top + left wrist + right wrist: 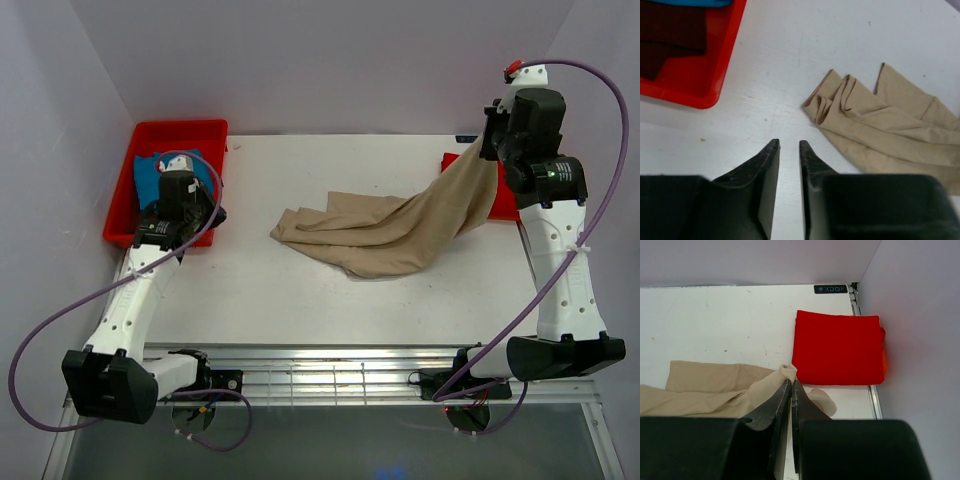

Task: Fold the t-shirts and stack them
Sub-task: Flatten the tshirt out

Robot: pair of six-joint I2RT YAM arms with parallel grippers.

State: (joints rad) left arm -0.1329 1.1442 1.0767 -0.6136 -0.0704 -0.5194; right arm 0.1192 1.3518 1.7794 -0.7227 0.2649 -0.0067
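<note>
The tan-beige t-shirt (pixel 375 232) lies crumpled on the white table, and one end rises to the back right. There my right gripper (pixel 490 140) is shut on a bunched edge of that shirt (pixel 715 390), with cloth poking out past the fingertips of the right gripper (pixel 790 382). A bright red t-shirt (pixel 837 347) lies folded flat in the far right corner, partly hidden by the arm in the top view (pixel 503 203). A blue t-shirt (pixel 148 172) lies in the red tray. My left gripper (pixel 788 146) hovers over bare table left of the tan shirt (pixel 880 130), jaws slightly apart and holding nothing.
The red plastic tray (pixel 180 127) stands at the back left, close beside my left gripper (pixel 213 215), and its corner shows in the left wrist view (pixel 690 85). Purple walls close in the table on three sides. A metal rail runs along the near edge.
</note>
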